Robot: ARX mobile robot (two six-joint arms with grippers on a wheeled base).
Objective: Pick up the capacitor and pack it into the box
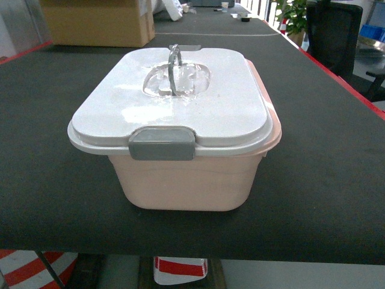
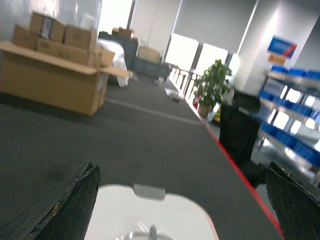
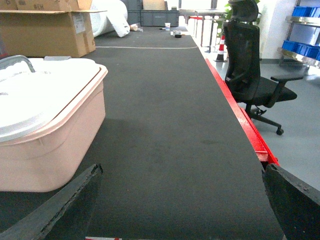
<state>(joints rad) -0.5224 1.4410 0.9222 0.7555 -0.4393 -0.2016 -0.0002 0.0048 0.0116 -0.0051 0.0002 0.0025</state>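
Wrist views are showing you both the left gripper (image 2: 182,200) and right gripper (image 3: 182,200) spreading wide, holding nothing (box (image 1: 180,138) lidded).

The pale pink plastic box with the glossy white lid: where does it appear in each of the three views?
Head: the pale pink plastic box is in the centre, lid closed.
Left wrist: only its white lid shows, at the bottom edge, between the end effector fingers.
Right wrist: it is at the left edge.
Shared landmark: the brown cardboard carton far back on the left.
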